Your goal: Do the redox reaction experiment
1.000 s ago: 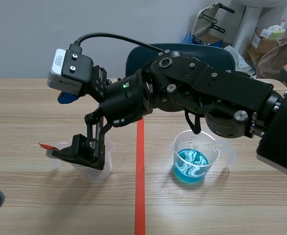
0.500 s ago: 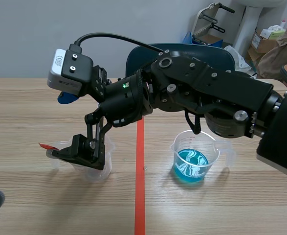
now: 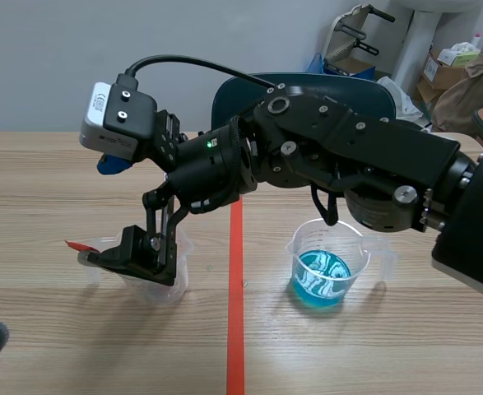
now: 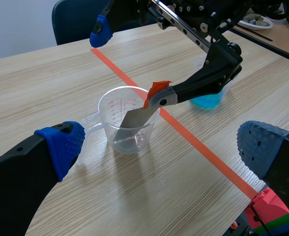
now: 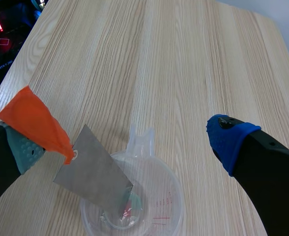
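Wooden counter (image 3: 44, 173). Your right claw (image 5: 127, 140), spread wide, carries a grey metal sheet (image 5: 92, 174) on one pad (image 5: 28, 150), dipped into the clear plastic beaker (image 5: 169, 196), presumably for reacting; left claw (image 4: 159, 145) wide, empty.

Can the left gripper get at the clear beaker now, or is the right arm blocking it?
Probably yes. The left gripper is open with the clear beaker ahead between its fingers, near side free; the right arm and metal sheet come in from the far side.
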